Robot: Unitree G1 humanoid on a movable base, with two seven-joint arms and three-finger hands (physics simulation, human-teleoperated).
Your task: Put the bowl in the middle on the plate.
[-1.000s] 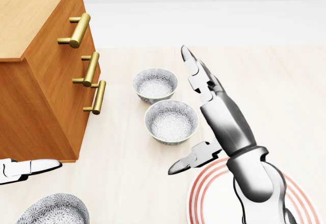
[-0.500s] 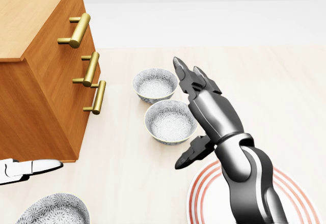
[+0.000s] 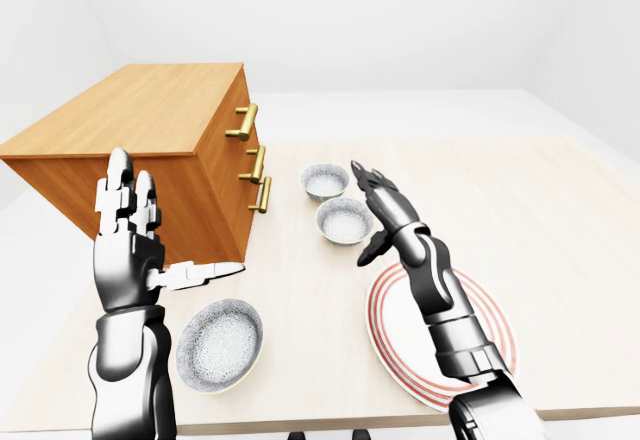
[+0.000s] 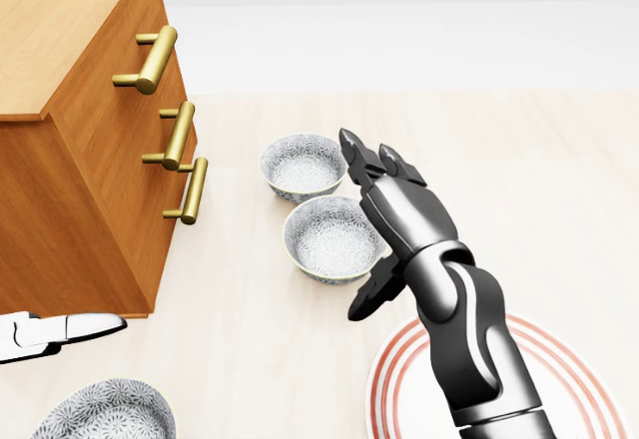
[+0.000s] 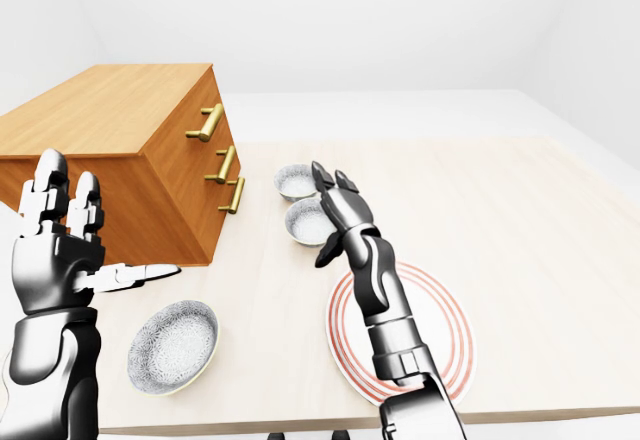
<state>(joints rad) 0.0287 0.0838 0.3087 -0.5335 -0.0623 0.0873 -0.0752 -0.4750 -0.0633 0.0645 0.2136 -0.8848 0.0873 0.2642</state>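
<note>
My right robot hand [image 4: 404, 215] has swung left and down over the last second. Its spread fingers [image 4: 351, 150] now reach over the right rim of the middle bowl [image 4: 324, 239], with the thumb splayed just beside the bowl's lower right edge. I cannot tell whether it touches. The hand is apart, gripping nothing.

That bowl sits on the table [image 3: 560, 220], just up and left of the red-ringed plate [image 3: 500, 330] in the head view. It lies between the far bowl [image 4: 303, 167] and the near bowl [image 3: 218, 345].

My left robot hand [image 3: 125, 255] is raised beside the wooden drawer chest [image 3: 150, 130], fingers straight, thumb out, empty.
</note>
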